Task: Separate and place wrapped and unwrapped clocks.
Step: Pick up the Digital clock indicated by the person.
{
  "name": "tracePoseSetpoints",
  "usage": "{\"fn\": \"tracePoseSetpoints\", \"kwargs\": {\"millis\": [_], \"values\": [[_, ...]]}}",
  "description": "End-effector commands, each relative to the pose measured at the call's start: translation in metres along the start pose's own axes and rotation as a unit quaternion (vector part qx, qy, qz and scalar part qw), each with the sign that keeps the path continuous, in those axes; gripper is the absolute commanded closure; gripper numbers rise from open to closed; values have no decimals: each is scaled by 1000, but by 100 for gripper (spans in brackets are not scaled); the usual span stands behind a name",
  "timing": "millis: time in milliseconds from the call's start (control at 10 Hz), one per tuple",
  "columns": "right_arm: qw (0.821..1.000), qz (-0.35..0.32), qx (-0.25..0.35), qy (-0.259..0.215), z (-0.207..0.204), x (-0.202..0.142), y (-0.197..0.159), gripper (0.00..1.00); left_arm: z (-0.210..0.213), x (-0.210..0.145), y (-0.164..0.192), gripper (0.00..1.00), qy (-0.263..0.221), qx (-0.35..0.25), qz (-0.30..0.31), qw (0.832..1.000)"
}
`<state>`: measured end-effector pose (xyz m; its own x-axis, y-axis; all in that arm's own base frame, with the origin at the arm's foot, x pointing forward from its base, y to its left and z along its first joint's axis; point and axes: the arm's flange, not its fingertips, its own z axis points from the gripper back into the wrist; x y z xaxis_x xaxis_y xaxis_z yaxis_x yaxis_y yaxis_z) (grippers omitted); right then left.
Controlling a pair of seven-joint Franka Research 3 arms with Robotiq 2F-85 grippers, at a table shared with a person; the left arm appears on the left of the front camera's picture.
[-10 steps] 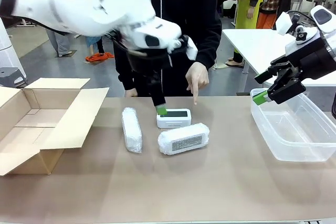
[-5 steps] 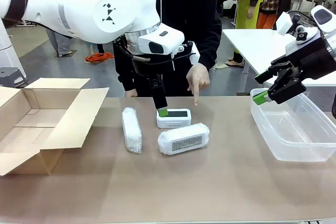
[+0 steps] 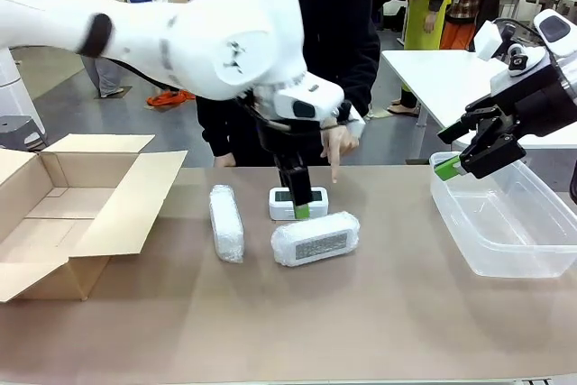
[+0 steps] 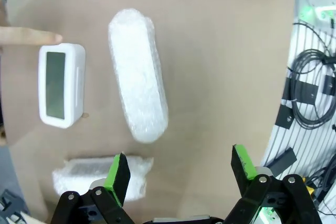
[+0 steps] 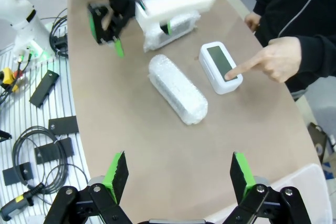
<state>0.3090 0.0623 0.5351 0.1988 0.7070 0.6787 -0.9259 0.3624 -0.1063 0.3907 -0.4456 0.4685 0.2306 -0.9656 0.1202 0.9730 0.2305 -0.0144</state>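
The bare white clock (image 3: 317, 197) lies at the table's middle with a person's forefinger (image 3: 334, 167) pointing down at its far right end. One bubble-wrapped clock (image 3: 226, 223) lies to its left, the other wrapped clock (image 3: 315, 238) just in front of it. My left gripper (image 3: 299, 205) hangs open above them, covering the bare clock's middle in the front view. Its wrist view looks down on the bare clock (image 4: 60, 85), a wrapped clock (image 4: 139, 74) and the second wrapped clock (image 4: 79, 174) behind a fingertip (image 4: 118, 171). My right gripper (image 3: 455, 164) stands open and empty over the bin's left rim.
An open cardboard box (image 3: 54, 214) sits at the table's left. A clear plastic bin (image 3: 505, 250) sits at the right edge. The person stands at the far side behind the clocks. Cables and tools lie off the table's near side (image 5: 31, 145).
My left arm has swung to the right, carrying its open gripper from the bare clock's left end to its middle. The right arm and the pointing hand have not moved.
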Motion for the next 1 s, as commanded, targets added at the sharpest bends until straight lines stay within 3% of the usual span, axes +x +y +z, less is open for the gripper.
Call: {"fn": "tracePoseSetpoints", "kwargs": {"millis": [0,400,900], "values": [[1000,5,12,-13,-3,0,-3,0,-9,31,7,0,24,-4,14,1000],[1000,5,12,-13,-3,0,-3,0,-48,49,8,0,28,-26,11,999],[1000,5,12,-13,-3,0,-3,0,-83,62,24,0,29,30,-23,999]]}}
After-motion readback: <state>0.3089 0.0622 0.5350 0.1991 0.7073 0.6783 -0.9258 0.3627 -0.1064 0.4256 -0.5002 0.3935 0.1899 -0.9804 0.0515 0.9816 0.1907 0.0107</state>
